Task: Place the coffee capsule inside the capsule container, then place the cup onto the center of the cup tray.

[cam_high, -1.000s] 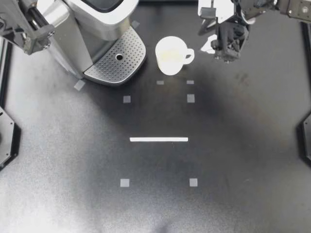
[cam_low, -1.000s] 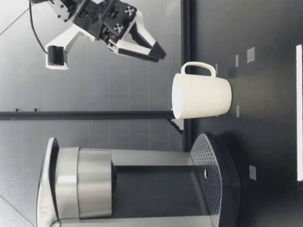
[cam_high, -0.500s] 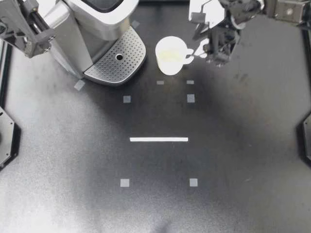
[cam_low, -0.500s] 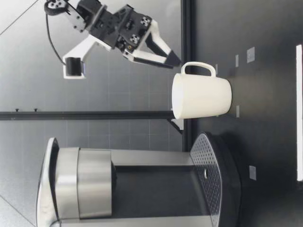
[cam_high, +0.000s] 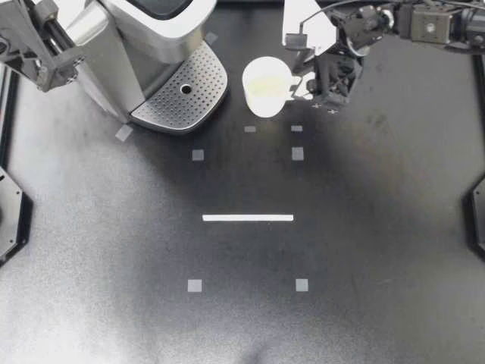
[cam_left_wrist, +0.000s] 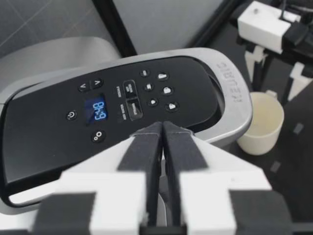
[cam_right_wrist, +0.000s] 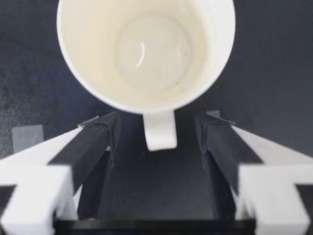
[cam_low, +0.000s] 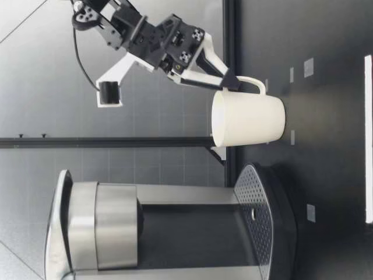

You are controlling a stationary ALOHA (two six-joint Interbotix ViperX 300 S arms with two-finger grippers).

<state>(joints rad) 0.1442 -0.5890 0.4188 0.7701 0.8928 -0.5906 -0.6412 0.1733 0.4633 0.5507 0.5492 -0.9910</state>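
Though the matte black surface (cam_high: 242, 318) spreads wide, everything that matters crowds one edge of it. Biggest there is the coffee machine (cam_high: 144, 38), with a brushed silver shell and a glossy dark lid with buttons and a lit display. The lid is down. My left jaws hover just above the lid, pressed together and holding nothing. No coffee capsule shows in any view, so I cannot tell where it is.

At the machine's foot the cup tray (cam_high: 186, 91) juts out, a rounded metal plate pierced with fine holes, with nothing on it. Just beside it, toward my right arm (cam_high: 424, 23), the cup (cam_high: 265, 86) stands upright on the surface. It is smooth, off-white, slightly tapered and empty.

Its handle (cam_right_wrist: 159, 129), a narrow upright loop, points straight at my right jaws. They are spread and straddle it with a gap on either side, touching neither face. That arm is plainly the nearer one. I judge that closing on the handle comes next, then a lift and a carry across to the tray. Small grey tape squares (cam_high: 297, 153) dot the surface.
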